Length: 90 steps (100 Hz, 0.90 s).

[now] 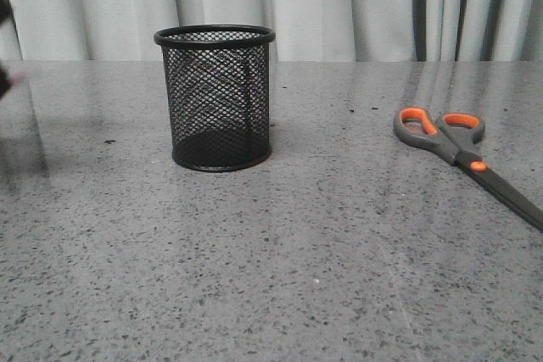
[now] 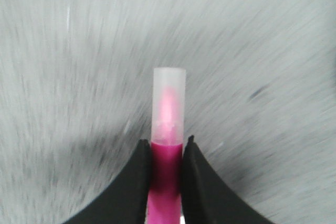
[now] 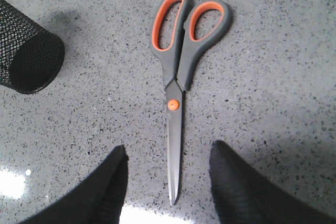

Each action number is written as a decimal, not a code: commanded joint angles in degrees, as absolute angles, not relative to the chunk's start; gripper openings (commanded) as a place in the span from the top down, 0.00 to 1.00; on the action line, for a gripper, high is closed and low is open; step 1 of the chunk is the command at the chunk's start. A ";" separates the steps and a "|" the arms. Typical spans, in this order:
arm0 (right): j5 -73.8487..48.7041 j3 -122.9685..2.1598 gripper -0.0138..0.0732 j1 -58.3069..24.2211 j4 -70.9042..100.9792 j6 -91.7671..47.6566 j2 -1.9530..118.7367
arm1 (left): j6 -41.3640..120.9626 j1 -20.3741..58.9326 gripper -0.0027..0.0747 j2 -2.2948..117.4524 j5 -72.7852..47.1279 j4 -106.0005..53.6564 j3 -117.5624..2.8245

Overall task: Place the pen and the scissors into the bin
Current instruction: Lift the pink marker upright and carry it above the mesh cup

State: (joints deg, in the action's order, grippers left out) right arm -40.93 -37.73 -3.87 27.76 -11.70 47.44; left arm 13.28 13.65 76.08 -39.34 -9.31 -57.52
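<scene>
The left gripper has its jaws clamped on the pen, the right gripper hangs jaws apart over the closed scissors lying flat near the tabletop's right edge, and the bin stands upright left of centre.

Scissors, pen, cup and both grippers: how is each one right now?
Grey-and-orange scissors: blades shut, flat on the table.
Bright pink pen: capped, pinched by the left gripper.
Black wire-mesh cup: upright, nothing inside.
Right gripper: open, either side of the scissor blades.
</scene>
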 commanded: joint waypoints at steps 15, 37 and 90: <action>-37.67 -39.83 0.47 -3.51 28.45 -12.39 47.55 | 13.27 20.66 0.99 66.30 -22.94 -15.89 -58.98; -37.82 -39.83 0.47 -3.51 28.45 -12.39 47.55 | 13.27 30.53 0.99 66.61 -7.96 -17.81 -58.98; -39.00 -39.83 0.47 -3.51 28.45 -12.39 47.55 | 13.27 41.39 0.99 82.49 8.12 -17.81 -58.98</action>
